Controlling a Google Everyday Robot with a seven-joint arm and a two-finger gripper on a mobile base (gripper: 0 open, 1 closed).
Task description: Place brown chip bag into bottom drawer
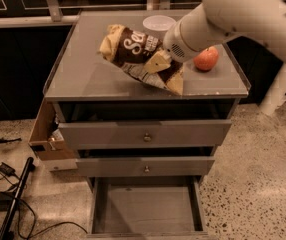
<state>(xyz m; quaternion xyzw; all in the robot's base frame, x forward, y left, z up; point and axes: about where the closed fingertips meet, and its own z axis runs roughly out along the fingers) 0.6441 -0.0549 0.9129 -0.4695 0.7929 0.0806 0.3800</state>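
The brown chip bag is held slanted just above the grey cabinet's top, its left end raised and its right end hanging near the front edge. My gripper comes in from the right under the big white arm and is shut on the bag's middle; a pale finger shows on top of the bag. The bottom drawer is pulled out below, and its flat grey floor is bare.
A white bowl and a red apple sit on the cabinet top behind and right of the bag. Two upper drawers with knobs are slightly out. A cardboard box hangs at the cabinet's left. Cables lie on the floor at left.
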